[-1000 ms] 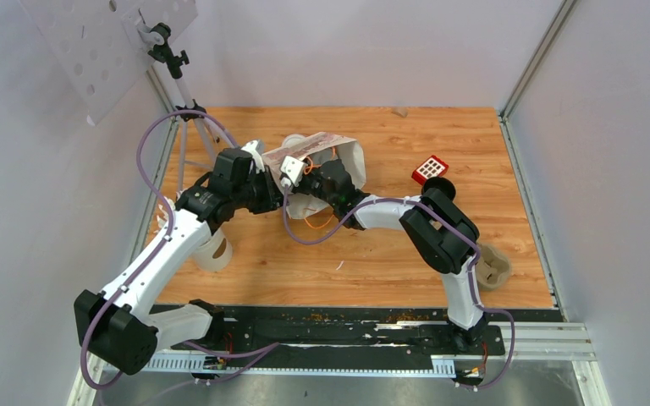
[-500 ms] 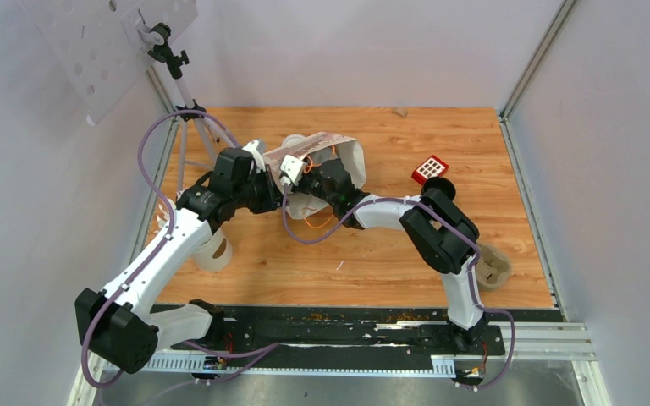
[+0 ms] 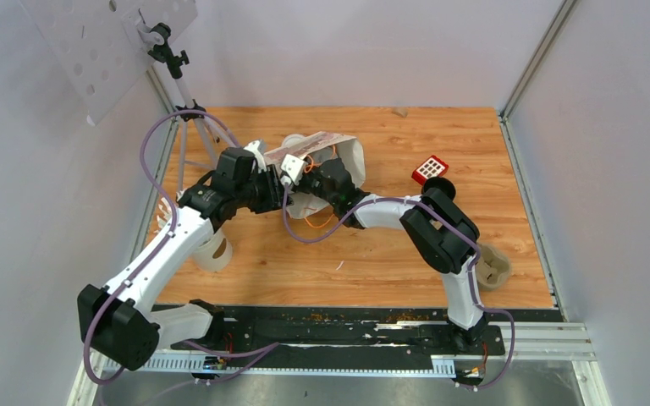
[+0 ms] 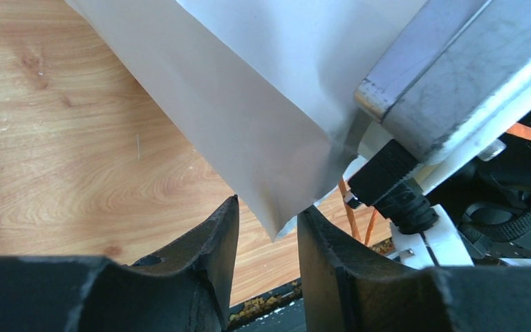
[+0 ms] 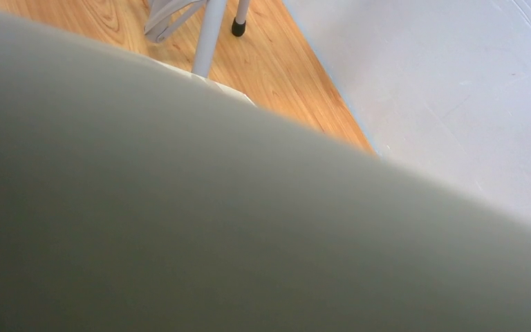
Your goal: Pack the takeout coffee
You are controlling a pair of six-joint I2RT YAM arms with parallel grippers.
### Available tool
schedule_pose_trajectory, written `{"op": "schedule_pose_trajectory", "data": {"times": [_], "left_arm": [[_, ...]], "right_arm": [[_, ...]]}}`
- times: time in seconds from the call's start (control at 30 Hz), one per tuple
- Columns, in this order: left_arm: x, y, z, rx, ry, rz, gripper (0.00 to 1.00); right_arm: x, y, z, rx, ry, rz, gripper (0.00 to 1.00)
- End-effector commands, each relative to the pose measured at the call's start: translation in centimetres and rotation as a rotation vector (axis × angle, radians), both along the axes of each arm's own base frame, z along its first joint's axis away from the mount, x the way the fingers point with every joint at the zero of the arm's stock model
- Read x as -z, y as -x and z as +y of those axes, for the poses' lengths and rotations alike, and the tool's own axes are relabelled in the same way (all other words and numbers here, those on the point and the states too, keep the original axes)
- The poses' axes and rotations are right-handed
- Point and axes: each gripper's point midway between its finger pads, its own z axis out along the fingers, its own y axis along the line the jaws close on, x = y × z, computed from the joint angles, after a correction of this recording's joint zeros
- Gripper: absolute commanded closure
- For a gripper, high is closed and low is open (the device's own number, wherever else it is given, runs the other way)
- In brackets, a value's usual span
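Surface: light wood-grain table (image 3: 372,254), enclosed by plain pale grey walls (image 3: 372,51) on the left, far and right sides. A black strip (image 3: 347,326) dotted with crumbs is seen along the near edge.

White paper bag (image 3: 338,152) with a pink printed side is seen near the far edge, left of centre. Both arms are pointed at it.

State of left gripper (image 4: 269,211): fingers are parted. A corner of the bag is seen dipping between the tips, not clamped.

State of right gripper (image 3: 309,169): fingers are hidden at the bag, and the wrist view is mostly filled by a blurred pale surface. Apart or together cannot be told.

Location of takeout coffee: cannot be told, though a dark cup-like item is seen beside the red block, partly behind the right arm.

Tripod (image 3: 182,101) carrying a perforated white board (image 3: 106,42) is stood at the far left corner.

Small red block (image 3: 431,168) with white squares is placed right of the bag. Brown moulded-pulp piece (image 3: 493,266) is set by the right edge, toward the near corner. Pale cup-shaped item (image 3: 213,251) is partly covered by the left arm, near the left edge.
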Motion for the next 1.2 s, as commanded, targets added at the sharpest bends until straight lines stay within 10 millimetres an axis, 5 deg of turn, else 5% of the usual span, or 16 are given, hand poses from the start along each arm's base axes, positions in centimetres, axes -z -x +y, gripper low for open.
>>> {"op": "schedule_pose_trajectory", "data": {"times": [0.0, 0.3, 0.67, 0.9, 1.17], "left_arm": [[-0.5, -0.9, 0.1, -0.009, -0.017, -0.03, 0.55], [-0.6, -2.1, 0.0, -0.025, -0.036, -0.039, 0.57], [-0.5, -1.4, -0.1, -0.012, -0.023, -0.028, 1.0], [-0.7, -1.2, -0.1, -0.016, -0.011, -0.023, 1.0], [-1.0, -0.9, -0.2, -0.021, 0.005, -0.017, 1.0]], "right_arm": [[-0.2, -0.7, 0.0, 0.012, -0.022, 0.023, 0.84], [0.2, -0.9, -0.3, 0.013, -0.024, 0.035, 0.85], [-0.4, -0.7, -0.7, 0.014, -0.029, 0.031, 0.78], [-1.7, 0.2, -1.5, 0.01, -0.017, 0.038, 0.65], [-3.2, 1.1, -2.1, -0.001, -0.011, 0.043, 0.64]]}}
